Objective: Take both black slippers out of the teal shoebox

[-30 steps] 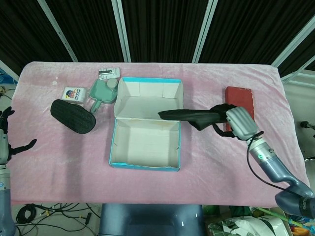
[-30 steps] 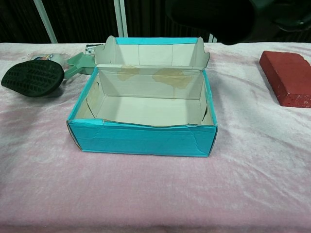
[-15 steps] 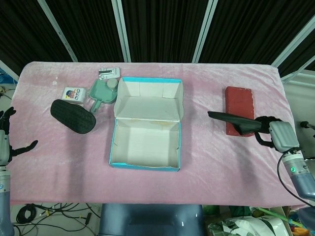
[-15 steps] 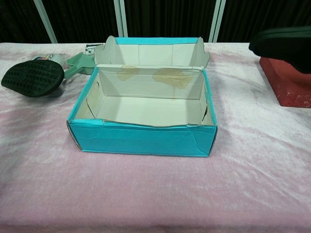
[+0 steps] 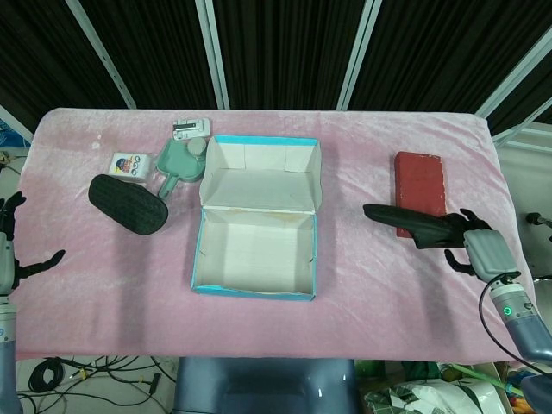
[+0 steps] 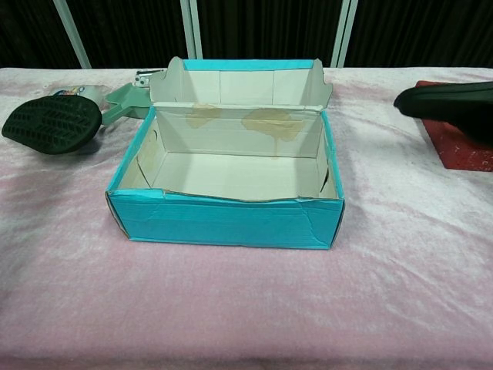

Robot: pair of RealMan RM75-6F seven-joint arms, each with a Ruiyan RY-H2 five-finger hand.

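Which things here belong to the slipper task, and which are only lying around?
Task things: teal shoebox, black slipper on the cloth, second black slipper held by the right hand.

Lying about: red brick, green scoop, small printed card, white packet.

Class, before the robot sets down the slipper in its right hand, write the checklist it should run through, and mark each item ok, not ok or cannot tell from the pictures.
1. Right hand holds the second black slipper: ok.
2. Slipper is clear of the teal shoebox: ok, it is to the right of the box.
3. Shoebox holds no slipper: ok, its white floor shows bare in both views.
4. First black slipper is already out: ok, it lies sole up on the pink cloth, left of the box.
5. Set-down spot is free: not ok, the slipper overlaps the red brick.
6. Slipper touches the cloth: cannot tell.
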